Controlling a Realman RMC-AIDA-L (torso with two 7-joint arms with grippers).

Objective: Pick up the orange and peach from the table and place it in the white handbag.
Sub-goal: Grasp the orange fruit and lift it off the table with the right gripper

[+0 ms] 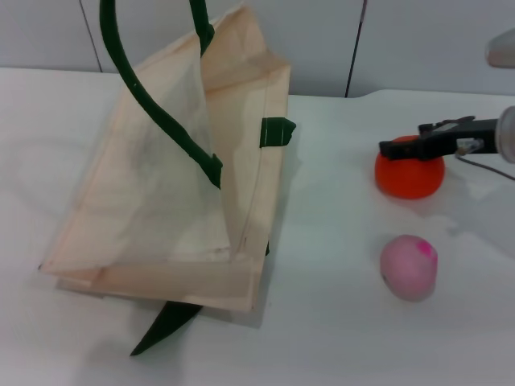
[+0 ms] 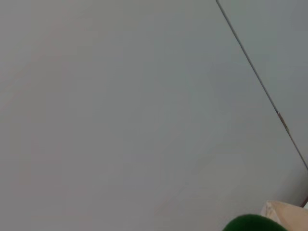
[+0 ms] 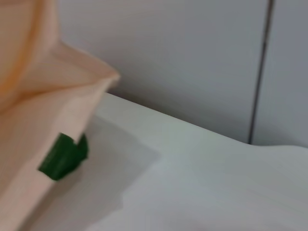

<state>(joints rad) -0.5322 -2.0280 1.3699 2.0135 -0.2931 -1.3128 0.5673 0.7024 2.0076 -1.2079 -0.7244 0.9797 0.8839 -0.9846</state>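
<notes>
The right hand (image 1: 402,147) reaches in from the right edge of the head view and sits low over the orange (image 1: 409,175), its dark fingers (image 1: 430,138) lying across the top of the fruit. Whether they have clenched on it or are only spread above it cannot be told from here; the orange looks to be resting on the counter (image 1: 338,322), so the pick seems to be at the grasping stage, not yet a lift.

The peach (image 1: 409,267) lies on the counter nearer the robot than the orange, apart from it and untouched, presumably left for a second trip.

The white handbag (image 1: 169,201) lies well to the left of the orange. One green handle (image 1: 149,100) rises out of the top of the view, drawn up as if held. That would keep the mouth, which faces the orange's side, gaping so fruit can be dropped in. The left hand itself is out of sight; its wrist camera shows mostly the grey wall (image 2: 120,106), with a bit of green handle and cream cloth at one corner.
</notes>
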